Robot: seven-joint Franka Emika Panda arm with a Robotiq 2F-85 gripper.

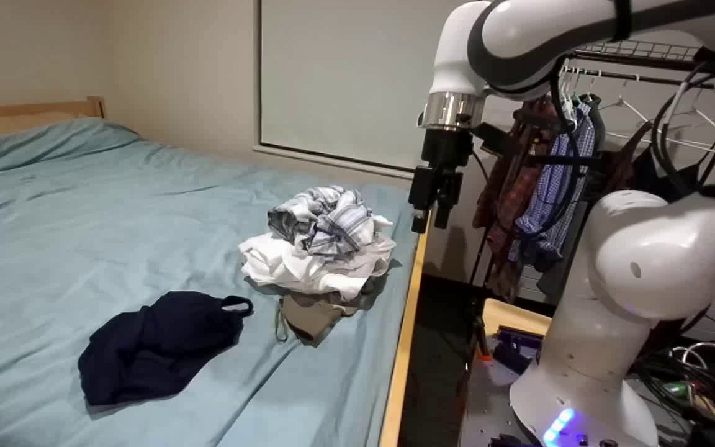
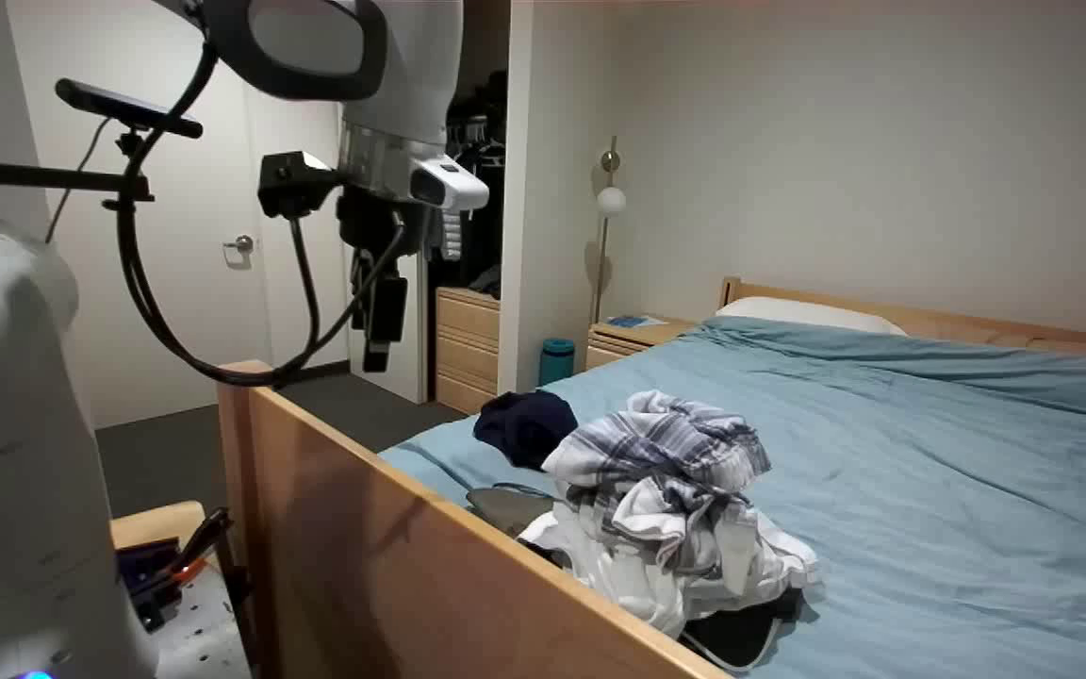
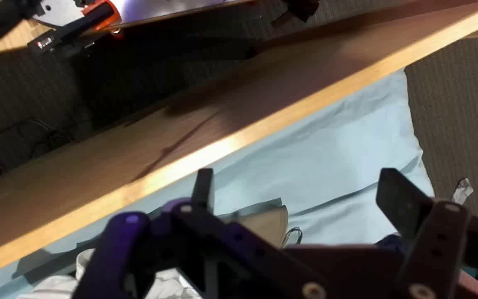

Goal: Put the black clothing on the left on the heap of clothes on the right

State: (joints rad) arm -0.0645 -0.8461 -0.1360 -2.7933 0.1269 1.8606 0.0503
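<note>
The black clothing, which looks dark navy, lies crumpled on the blue bed sheet, apart from the heap, in both exterior views. Only a sliver of it shows behind the right finger in the wrist view. The heap of clothes, with a plaid shirt over white and olive pieces, also shows in both exterior views. In the wrist view its olive piece shows between the fingers, and white cloth is partly hidden. My gripper is raised above the bed's edge, open and empty, in the exterior view too.
A wooden bed board stands between the robot base and the bed, with its top edge under my gripper. A clothes rack with hanging shirts stands behind the arm. A cable hangs in a loop from the arm.
</note>
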